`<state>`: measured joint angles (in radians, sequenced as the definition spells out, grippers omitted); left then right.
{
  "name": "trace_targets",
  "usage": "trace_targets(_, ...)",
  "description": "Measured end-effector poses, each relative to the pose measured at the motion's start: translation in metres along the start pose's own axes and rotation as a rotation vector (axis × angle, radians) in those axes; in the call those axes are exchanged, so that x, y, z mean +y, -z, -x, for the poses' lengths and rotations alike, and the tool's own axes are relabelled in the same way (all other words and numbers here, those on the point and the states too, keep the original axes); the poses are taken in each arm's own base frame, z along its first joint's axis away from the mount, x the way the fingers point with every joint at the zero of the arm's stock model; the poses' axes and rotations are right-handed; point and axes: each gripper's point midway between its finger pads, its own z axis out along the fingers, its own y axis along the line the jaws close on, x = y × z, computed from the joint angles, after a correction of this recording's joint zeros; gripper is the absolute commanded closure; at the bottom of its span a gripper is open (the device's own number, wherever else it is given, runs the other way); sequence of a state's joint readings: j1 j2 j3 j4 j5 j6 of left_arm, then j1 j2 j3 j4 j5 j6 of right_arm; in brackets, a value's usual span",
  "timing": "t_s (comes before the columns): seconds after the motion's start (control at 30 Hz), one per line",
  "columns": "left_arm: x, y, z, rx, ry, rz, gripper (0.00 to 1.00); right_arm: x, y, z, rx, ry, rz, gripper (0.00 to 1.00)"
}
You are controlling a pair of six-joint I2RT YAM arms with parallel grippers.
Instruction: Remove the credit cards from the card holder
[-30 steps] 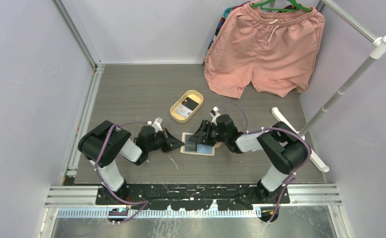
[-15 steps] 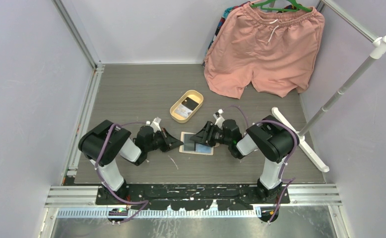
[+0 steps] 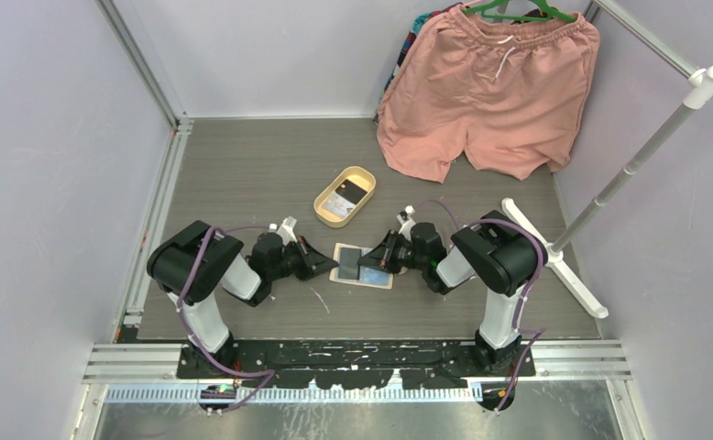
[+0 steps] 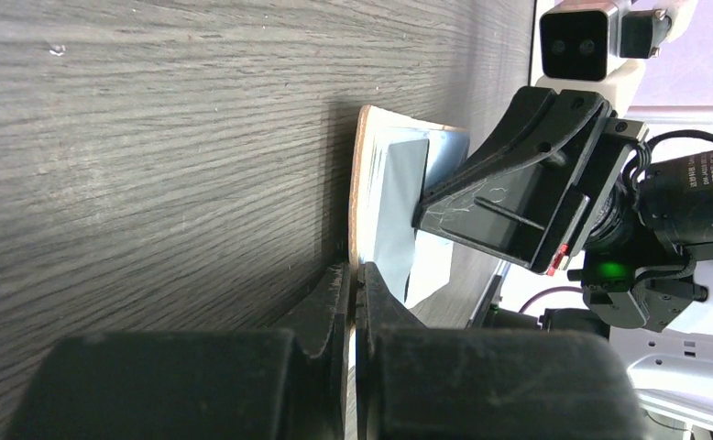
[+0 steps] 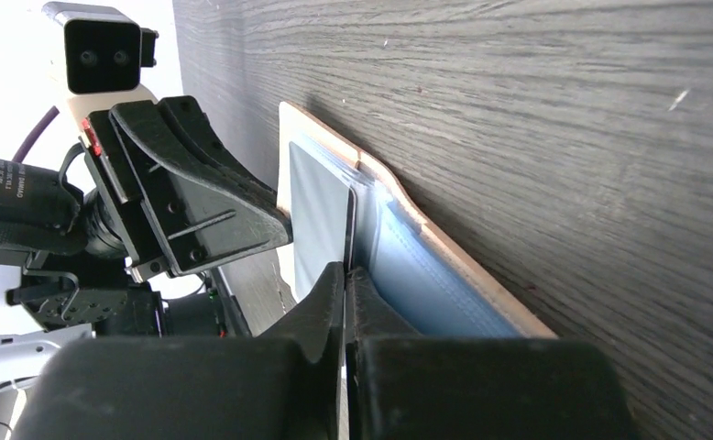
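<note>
The card holder (image 3: 347,264) lies open and flat on the table between both arms, tan rim around pale blue-grey pockets (image 5: 426,275). My left gripper (image 3: 333,267) is shut on its left tan edge (image 4: 364,192), jaws (image 4: 353,275) pinching the rim. My right gripper (image 3: 377,265) is shut on the edge of a pale grey credit card (image 5: 321,206) that stands out of a pocket, fingertips (image 5: 345,272) meeting on it. Another credit card (image 3: 349,194), dark with a white part, lies in the oval cream tray (image 3: 326,207).
Pink shorts (image 3: 486,92) hang on a green hanger at the back right. A white stand pole (image 3: 628,165) leans over its base bar (image 3: 564,275) just right of the right arm. Metal frame rails (image 3: 156,211) line the left side.
The right gripper's jaws closed from open onto the card's edge. The right gripper turned a little, and the card holder shifted slightly. The left gripper stayed put.
</note>
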<state>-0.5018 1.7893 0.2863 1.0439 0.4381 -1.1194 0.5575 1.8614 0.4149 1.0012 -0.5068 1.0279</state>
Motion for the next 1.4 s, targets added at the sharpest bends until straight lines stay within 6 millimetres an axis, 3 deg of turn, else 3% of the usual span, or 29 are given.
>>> trace_targets(0.3,0.000,0.000,0.001,-0.008,-0.001,-0.009,1.00,-0.001,0.002,-0.004,0.010,-0.027,-0.002,0.99)
trace_targets(0.67,0.000,-0.001,0.001,-0.013,-0.003,-0.010,1.00,-0.001,0.013,-0.027,0.092,-0.059,0.016,0.99)
trace_targets(0.7,0.000,-0.001,0.001,-0.013,-0.004,-0.010,1.00,-0.001,0.013,-0.028,0.094,-0.061,0.016,0.96)
trace_targets(0.87,0.000,-0.001,0.001,-0.015,-0.003,-0.008,1.00,0.007,0.015,-0.033,0.121,-0.065,0.046,0.39)
trace_targets(0.9,0.000,-0.002,0.001,-0.017,-0.002,-0.007,1.00,0.014,0.015,-0.034,0.127,-0.052,0.070,0.34)
trace_targets(1.07,0.000,-0.002,0.002,-0.025,0.012,-0.004,1.00,0.032,0.018,-0.035,0.133,-0.030,0.120,0.26)
trace_targets(1.4,0.004,0.007,-0.003,-0.086,0.107,0.006,1.00,0.031,0.016,-0.026,0.052,-0.094,0.097,0.27)
